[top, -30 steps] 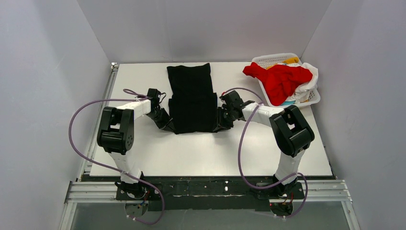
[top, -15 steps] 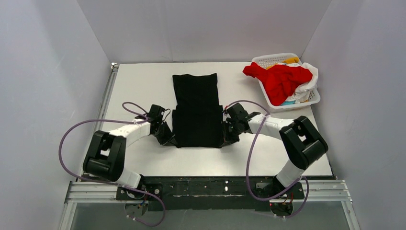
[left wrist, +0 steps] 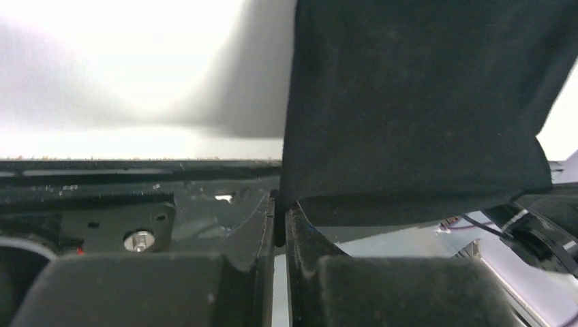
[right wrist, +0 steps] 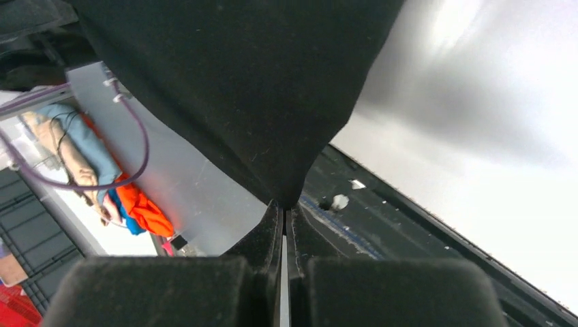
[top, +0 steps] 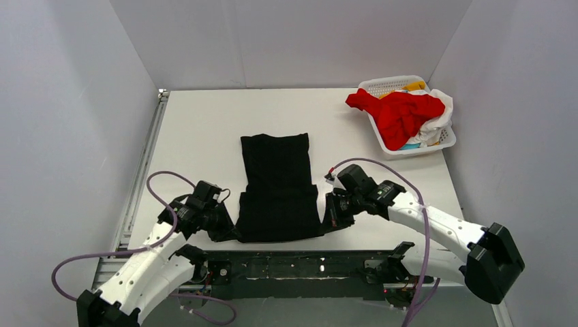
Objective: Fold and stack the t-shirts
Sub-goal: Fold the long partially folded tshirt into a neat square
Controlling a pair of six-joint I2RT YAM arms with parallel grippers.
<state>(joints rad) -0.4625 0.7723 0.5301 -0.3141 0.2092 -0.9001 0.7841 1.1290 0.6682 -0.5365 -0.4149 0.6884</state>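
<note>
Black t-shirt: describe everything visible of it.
The black t-shirt is soft, plain matte cloth, folded into a long panel, narrower at its far end. It lies on the white table, its near hem at the table's front edge. The left gripper pinches its near left corner, the right gripper its near right corner.

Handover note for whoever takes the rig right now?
Grippers: left gripper shut on the black t-shirt, near left corner; right gripper shut on its near right corner.
It lies lengthwise on the table, near edge at the front. The red t-shirt, a white one, a yellow one and a blue one sit in the basket.
Done: nothing stacked.
Left: finish folding black, then the others.
</note>
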